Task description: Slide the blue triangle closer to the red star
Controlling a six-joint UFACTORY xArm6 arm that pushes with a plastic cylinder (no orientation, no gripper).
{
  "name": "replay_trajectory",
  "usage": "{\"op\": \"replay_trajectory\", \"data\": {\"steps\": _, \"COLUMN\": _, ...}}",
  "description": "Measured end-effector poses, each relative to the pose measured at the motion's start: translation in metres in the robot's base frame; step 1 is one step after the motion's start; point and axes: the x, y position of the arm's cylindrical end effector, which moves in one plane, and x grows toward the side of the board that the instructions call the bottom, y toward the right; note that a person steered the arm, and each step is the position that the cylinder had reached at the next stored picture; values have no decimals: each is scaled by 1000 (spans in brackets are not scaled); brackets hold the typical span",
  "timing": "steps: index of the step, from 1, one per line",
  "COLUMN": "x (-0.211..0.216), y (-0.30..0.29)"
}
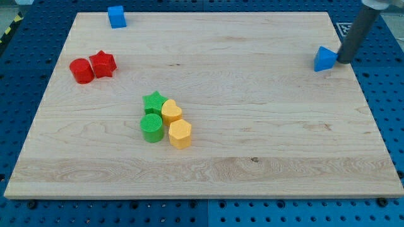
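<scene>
The blue triangle (325, 58) lies near the board's right edge, in the upper right of the view. My tip (344, 60) stands just to its right, touching or almost touching it. The red star (103, 64) lies far off at the view's left, pressed against a red cylinder (81, 70) on its left side.
A blue cube (117, 16) sits at the board's top edge, left of centre. A cluster near the middle holds a green star (154, 102), a green cylinder (151, 127), a yellow heart (172, 112) and a yellow hexagon (180, 133). The wooden board (252, 151) rests on a blue pegboard.
</scene>
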Motion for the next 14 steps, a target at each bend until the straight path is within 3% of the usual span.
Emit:
{"op": "replay_trajectory", "data": {"steps": 2, "x": 3, "y": -89}}
{"op": "replay_trajectory", "data": {"steps": 5, "x": 36, "y": -19}}
{"op": "replay_trajectory", "data": {"steps": 7, "x": 39, "y": -60}}
{"op": "replay_trajectory", "data": {"steps": 10, "x": 39, "y": -151}}
{"op": "replay_trajectory", "data": {"steps": 14, "x": 13, "y": -326}}
